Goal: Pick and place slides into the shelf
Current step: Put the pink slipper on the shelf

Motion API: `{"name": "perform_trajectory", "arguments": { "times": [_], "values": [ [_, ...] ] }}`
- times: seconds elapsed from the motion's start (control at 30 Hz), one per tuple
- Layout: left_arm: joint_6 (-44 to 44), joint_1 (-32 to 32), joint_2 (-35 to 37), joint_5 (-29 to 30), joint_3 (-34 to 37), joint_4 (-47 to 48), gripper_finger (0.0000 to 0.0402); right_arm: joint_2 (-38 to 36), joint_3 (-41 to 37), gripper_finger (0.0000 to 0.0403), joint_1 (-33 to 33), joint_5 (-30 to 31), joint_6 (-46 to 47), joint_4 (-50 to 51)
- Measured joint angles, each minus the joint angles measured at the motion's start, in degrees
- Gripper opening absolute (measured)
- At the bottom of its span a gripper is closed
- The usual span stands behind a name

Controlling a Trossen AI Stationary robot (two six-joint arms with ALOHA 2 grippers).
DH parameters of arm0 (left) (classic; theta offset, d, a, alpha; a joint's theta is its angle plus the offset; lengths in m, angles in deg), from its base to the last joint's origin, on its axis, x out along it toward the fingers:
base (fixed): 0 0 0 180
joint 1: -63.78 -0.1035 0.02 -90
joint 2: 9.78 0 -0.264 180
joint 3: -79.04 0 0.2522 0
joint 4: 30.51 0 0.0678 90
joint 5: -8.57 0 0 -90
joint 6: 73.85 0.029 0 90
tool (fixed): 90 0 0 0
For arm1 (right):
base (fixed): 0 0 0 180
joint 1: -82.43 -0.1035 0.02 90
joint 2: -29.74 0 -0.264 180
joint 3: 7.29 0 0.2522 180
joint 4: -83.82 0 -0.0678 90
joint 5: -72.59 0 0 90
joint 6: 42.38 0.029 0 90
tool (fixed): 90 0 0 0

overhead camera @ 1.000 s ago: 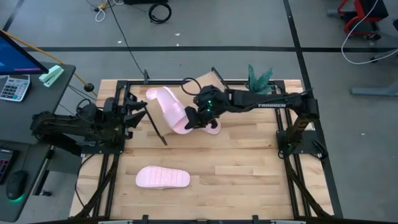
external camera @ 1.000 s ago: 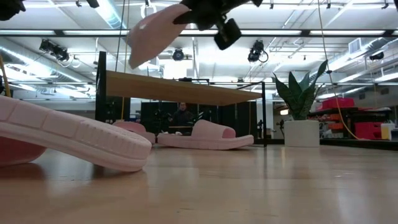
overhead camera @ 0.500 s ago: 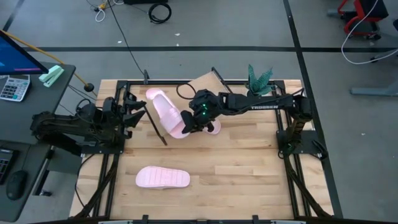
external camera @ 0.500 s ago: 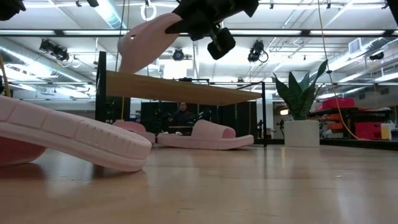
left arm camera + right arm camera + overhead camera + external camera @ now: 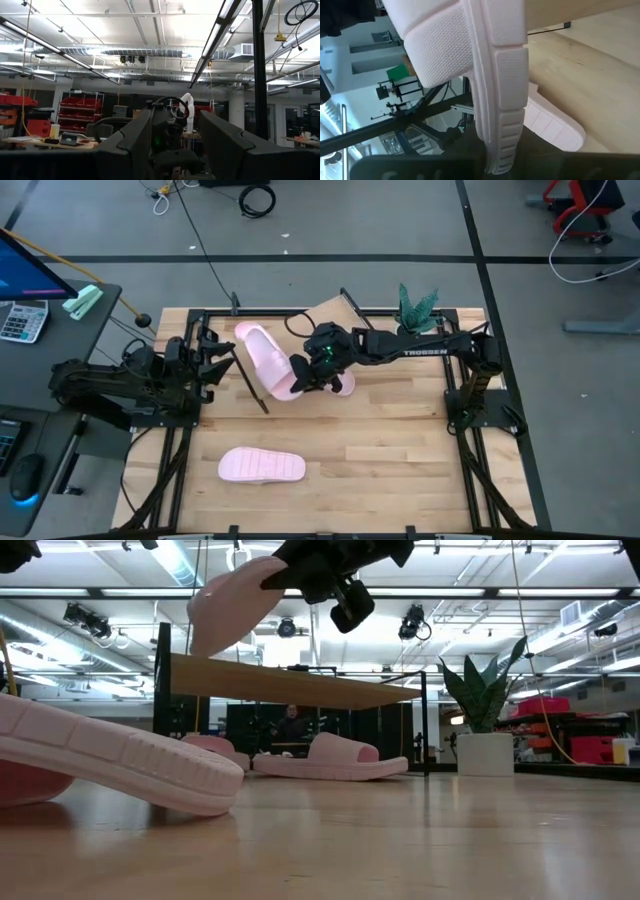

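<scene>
Right pincer (image 5: pixel 303 372) grips one slide (image 5: pixel 266 359) above shelf (image 5: pixel 290 683); three others visible.

Right arm stretches long across from its side, wrist angled down, its right end effector (image 5: pixel 300 372) clamped tight, raised high in the low view. Left arm sits folded at its own edge, left end effector (image 5: pixel 222 360) parted, tilted upward.

White capital letters reading "TROSSEN" run along the forearm of the right arm (image 5: pixel 415 350), seen from above the table. No other lettering, label, number or sign is legible anywhere else.
</scene>
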Motion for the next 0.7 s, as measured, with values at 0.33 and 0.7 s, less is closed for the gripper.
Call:
{"name": "perform_trajectory", "arguments": {
  "times": [0.33,0.7],
  "values": [
    [-0.02,0.0,0.0,0.0,0.0,0.09,0.0172,3.74,0.0,0.0043,-0.24,-3.23,3.18,-6.78],
    [-0.2,0.02,0.0,0.0,0.0,0.24,0.0172,4.7,0.0,0.0043,-0.25,-4.28,3.52,-7.16]
  ]
}}
